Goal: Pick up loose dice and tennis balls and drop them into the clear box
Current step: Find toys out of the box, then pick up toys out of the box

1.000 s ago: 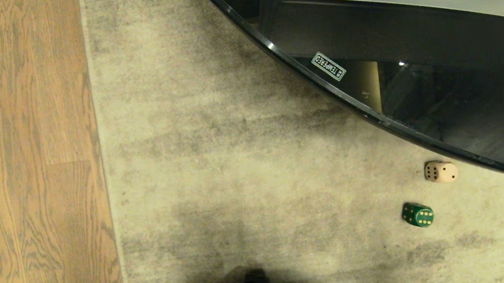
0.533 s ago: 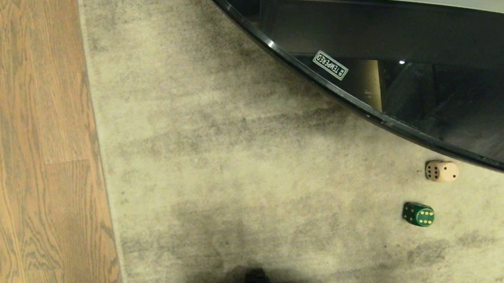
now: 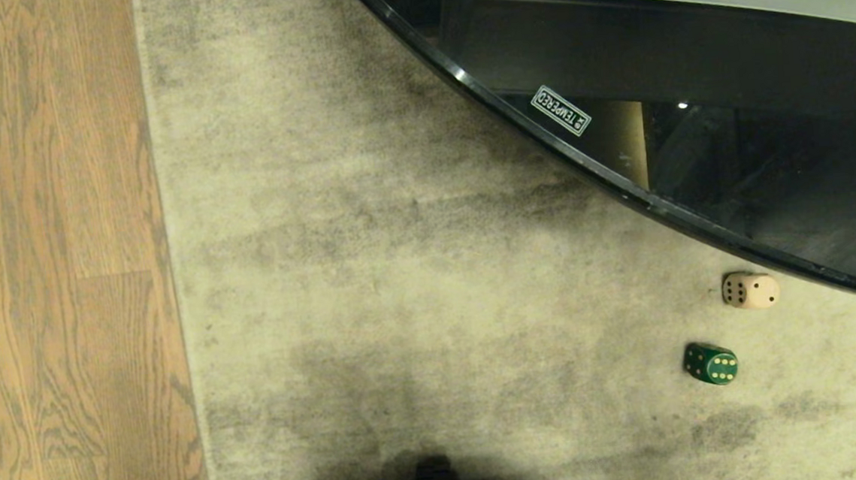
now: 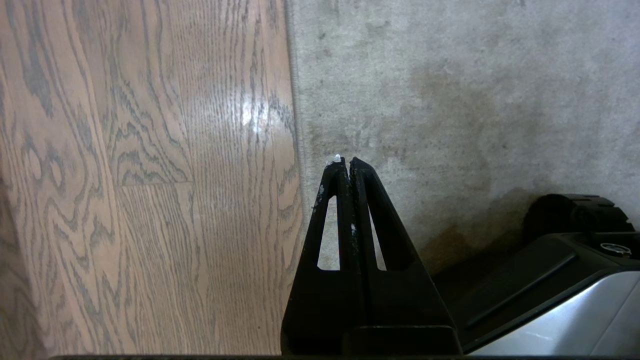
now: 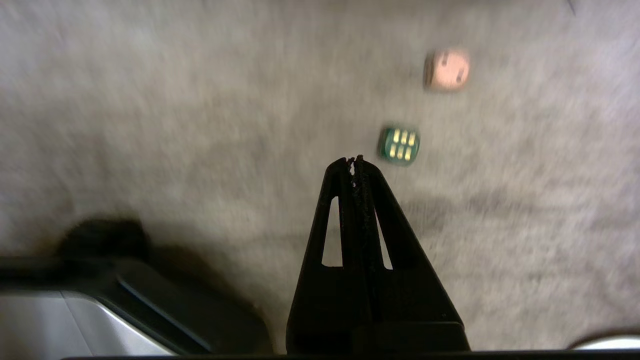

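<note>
A cream die (image 3: 749, 290) with dark pips rests on the grey carpet just beside the dark glass table's curved edge. A dark green die (image 3: 710, 363) (yellow pips, six showing) lies near it, apart, farther from the table.

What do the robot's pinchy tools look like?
Both are black. The left tool and the right tool each have two long fingers that narrow to a point, with a slim cut-out window in each finger. The left one has small white scuffs.
</note>
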Motion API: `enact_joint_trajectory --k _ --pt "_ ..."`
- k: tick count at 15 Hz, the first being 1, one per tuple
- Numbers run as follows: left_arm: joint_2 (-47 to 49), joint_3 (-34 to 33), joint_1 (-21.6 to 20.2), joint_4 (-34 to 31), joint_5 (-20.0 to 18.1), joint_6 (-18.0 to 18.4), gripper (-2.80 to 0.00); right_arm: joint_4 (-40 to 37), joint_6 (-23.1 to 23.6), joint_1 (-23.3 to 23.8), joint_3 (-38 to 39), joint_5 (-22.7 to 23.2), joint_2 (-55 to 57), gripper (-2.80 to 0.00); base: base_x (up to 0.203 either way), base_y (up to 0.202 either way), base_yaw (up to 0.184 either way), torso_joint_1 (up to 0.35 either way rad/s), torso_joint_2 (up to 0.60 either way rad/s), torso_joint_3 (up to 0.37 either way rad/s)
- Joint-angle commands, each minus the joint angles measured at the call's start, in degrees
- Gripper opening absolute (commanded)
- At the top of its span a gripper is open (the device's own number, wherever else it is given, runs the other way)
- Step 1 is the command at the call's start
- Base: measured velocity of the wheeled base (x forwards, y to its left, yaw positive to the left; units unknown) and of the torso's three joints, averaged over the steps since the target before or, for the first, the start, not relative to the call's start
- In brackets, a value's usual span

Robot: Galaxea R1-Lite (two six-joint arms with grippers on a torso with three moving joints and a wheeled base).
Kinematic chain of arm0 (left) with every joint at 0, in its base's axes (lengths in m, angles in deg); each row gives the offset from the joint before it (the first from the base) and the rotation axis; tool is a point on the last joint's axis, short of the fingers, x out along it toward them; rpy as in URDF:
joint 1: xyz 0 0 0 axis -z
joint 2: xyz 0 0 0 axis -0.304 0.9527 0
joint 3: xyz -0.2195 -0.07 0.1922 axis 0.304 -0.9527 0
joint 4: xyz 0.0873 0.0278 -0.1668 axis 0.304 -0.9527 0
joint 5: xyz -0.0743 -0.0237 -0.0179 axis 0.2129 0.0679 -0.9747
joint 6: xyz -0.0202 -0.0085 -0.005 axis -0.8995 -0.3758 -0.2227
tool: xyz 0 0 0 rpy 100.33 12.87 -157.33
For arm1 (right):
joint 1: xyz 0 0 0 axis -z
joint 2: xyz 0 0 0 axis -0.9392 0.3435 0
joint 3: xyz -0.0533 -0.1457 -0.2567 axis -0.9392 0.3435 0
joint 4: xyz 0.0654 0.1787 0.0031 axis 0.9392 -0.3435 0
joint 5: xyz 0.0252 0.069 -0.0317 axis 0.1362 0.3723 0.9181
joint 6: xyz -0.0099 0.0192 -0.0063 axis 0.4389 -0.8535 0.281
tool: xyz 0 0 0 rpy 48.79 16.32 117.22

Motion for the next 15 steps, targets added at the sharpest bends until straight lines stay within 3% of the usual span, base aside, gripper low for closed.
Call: enact_joint_trajectory --k 1,4,8,11,15 --pt "0.0 -0.2 0.0 0.0 0.0 -0.1 -2.8 -1.8 0.0 -0.1 -10.3 0.6 9.8 -2.8 0.0 0.0 0.0 0.0 0.0 0.0" --pt "0.0 -0.2 0.0 0.0 0.0 -0.1 -2.8 -4.8 0.0 0.0 -23.5 0.6 22.4 -2.8 0.0 0.0 0.0 0.0 0.0 0.0" --pt "0.0 -0.2 0.0 0.0 0.0 -0.1 -2.8 -23.9 -0.2 0.0 -38.6 -2.9 33.1 -2.8 0.0 0.0 0.0 0.0 0.0 0.0" --pt "0.0 -0.2 0.0 0.0 0.0 -0.1 -2.8 -29.3 -0.3 0.0 -38.6 -8.4 36.8 -2.8 0.0 0.0 0.0 0.0 0.0 0.0" --pt "0.0 -0.2 0.0 0.0 0.0 -0.1 -2.8 -30.1 -0.3 0.0 -31.8 -9.7 38.5 -2.8 0.0 0.0 0.0 0.0 0.0 0.0"
